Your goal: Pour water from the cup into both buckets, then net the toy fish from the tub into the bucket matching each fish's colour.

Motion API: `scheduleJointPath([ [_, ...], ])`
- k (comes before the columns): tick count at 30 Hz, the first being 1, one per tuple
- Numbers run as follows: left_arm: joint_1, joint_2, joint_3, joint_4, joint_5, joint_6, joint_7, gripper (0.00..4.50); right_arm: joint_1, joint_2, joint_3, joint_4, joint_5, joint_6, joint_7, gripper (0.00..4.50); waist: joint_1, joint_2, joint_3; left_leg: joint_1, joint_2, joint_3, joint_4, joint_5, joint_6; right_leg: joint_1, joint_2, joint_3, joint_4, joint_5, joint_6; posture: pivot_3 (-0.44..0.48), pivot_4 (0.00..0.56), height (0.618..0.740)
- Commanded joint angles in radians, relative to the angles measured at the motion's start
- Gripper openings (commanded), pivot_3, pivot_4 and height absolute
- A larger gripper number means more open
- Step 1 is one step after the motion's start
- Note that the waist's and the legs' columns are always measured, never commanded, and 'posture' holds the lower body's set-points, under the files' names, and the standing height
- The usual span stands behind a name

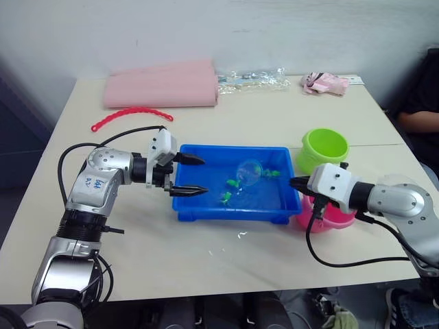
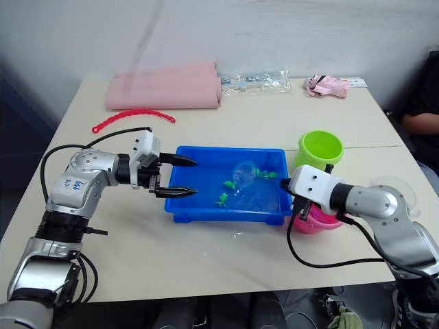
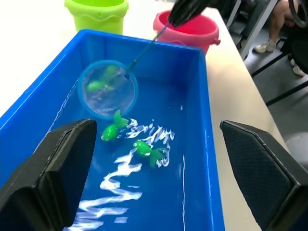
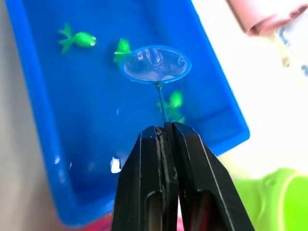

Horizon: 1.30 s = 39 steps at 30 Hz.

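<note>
A pale bench (image 1: 206,253) before a white wall carries the blue tub (image 1: 233,209); the green bucket (image 1: 324,149) and pink bucket (image 1: 329,214) stand at its right end; the right claw (image 4: 163,132), clenched on the net (image 4: 155,64) handle, reaches from that end, the stick running lengthwise along the tub; the hoop hangs over green toy fish (image 3: 113,129), two of which lie beyond it toward the left claw (image 1: 188,175), released at the opposite rim.
</note>
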Motion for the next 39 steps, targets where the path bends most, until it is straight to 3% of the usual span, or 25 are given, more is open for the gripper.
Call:
scheduleJointPath([
  [1,0.022,0.053,0.041,0.007,0.0,-0.021,-0.011,4.47,-0.054,0.024,0.062,0.037,-0.073,-0.041,0.001,0.0,0.0,0.0,0.0,0.0,0.0,0.0,0.0,0.0,0.0,0.0,0.0,0.0,0.0,0.0,0.0,0.0,0.15,0.738],
  [11,0.052,0.1,0.062,-0.016,-0.008,-0.022,0.001,4.47,-0.113,0.098,0.156,0.16,-0.202,-0.179,0.0,0.0,0.001,0.0,0.0,-0.001,0.0,0.001,0.0,0.0,0.0,0.0,0.0,0.0,0.0,0.0,0.0,0.0,0.15,0.738],
  [23,0.074,0.161,0.07,-0.008,0.001,-0.026,-0.018,4.47,-0.173,0.222,0.214,0.159,-0.24,-0.076,-0.004,0.0,-0.003,0.0,0.0,0.0,0.0,0.001,-0.001,0.0,0.0,-0.001,0.0,0.0,0.0,0.0,0.0,0.0,0.15,0.738],
  [29,0.087,0.193,0.078,0.009,0.01,-0.037,-0.026,4.47,-0.214,0.255,0.165,0.117,-0.173,0.016,0.014,0.0,0.0,0.0,0.0,-0.001,0.0,0.001,-0.001,0.0,-0.001,-0.001,0.0,0.0,0.0,0.0,0.0,0.0,0.15,0.738],
  [34,0.09,0.198,0.083,0.013,0.005,-0.041,-0.017,4.47,-0.231,0.243,0.133,0.1,-0.148,0.066,0.02,0.0,-0.001,0.0,0.0,-0.001,0.0,0.001,-0.001,0.0,-0.001,-0.001,0.0,0.001,0.0,0.0,0.0,0.0,0.15,0.738],
  [39,0.096,0.198,0.086,0.0,0.0,-0.035,-0.009,4.47,-0.229,0.19,0.178,0.148,-0.235,-0.044,0.018,0.0,-0.001,0.0,0.0,-0.001,0.0,0.002,-0.001,-0.001,-0.001,-0.002,0.0,0.001,0.0,0.0,0.0,0.0,0.15,0.738],
])
